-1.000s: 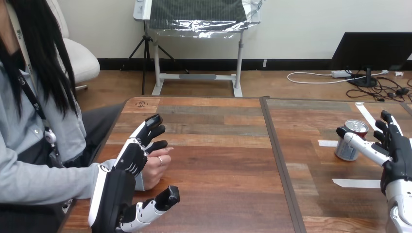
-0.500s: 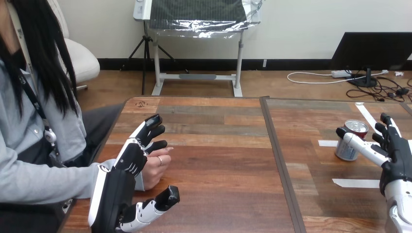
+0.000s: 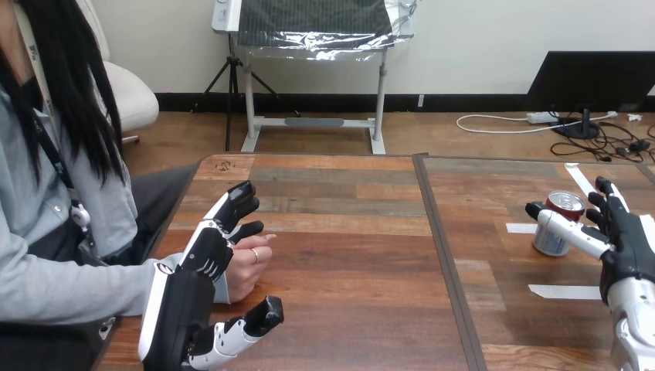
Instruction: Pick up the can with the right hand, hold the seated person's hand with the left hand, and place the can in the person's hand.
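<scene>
Right hand (image 3: 622, 239) was moved in on can (image 3: 548, 241), fingers apart, unclamped; person's hand (image 3: 246, 272) not yet held by spread left hand (image 3: 205, 259).

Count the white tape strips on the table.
3 tape strips. One runs slantwise beyond the can; one lies left of the can; one lies nearer, beside the right hand. More may hide behind that hand.

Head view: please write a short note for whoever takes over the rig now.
Left hand: open, fingers straight, beside the person's hand, which rests on the wooden table; no hold.
Right hand: open, thumb before the upright silver metal can with red rim at the table's right, fingers behind; no grip.
Done: both hands in place. To do: grasp can, hold the person's hand, place can in it.
</scene>
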Motion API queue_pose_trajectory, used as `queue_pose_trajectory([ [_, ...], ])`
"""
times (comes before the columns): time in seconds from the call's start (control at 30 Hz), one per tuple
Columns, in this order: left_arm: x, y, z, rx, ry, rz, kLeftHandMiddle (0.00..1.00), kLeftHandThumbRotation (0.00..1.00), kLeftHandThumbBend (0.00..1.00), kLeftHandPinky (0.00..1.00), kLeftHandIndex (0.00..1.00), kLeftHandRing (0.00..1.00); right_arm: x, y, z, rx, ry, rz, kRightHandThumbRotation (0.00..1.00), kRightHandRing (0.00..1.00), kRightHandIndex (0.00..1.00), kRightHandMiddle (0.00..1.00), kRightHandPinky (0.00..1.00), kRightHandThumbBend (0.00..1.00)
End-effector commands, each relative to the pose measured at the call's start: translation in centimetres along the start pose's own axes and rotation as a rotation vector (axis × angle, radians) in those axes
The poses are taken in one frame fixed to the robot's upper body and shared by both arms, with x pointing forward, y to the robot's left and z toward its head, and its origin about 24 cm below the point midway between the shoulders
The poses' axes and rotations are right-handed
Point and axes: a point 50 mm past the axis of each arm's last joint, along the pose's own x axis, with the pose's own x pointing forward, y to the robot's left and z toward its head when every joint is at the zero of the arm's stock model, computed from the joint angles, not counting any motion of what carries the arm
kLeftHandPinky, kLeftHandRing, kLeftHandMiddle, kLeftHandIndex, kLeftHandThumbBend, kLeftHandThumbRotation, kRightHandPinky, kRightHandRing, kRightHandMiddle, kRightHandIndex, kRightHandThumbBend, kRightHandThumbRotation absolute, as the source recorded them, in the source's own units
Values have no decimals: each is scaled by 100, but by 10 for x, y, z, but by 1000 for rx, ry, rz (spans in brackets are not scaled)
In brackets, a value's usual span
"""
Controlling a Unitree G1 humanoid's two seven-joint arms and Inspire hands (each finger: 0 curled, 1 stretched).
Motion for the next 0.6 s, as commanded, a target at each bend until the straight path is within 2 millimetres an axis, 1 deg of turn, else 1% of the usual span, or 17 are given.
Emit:
queue_pose_trajectory([
  [0.0, 14, 1, 3, -1, -61, -17, 90, 65, 96, 80, 87, 88, 17, -4, 41, -3, -104, -21, 26, 95, 97, 95, 95, 87],
  [0.23, 14, 2, 3, -4, -64, -22, 90, 65, 96, 80, 87, 88, 19, -5, 41, -32, -83, -17, 28, 95, 97, 95, 93, 87],
  [0.33, 13, 2, 4, -6, -63, -22, 90, 65, 96, 80, 87, 88, 19, -5, 41, -44, -71, -18, 26, 94, 97, 95, 92, 85],
  [0.57, 12, 2, 4, -15, -59, -23, 90, 65, 98, 81, 87, 89, 21, -5, 41, -58, -44, -23, 28, 93, 97, 94, 91, 88],
])
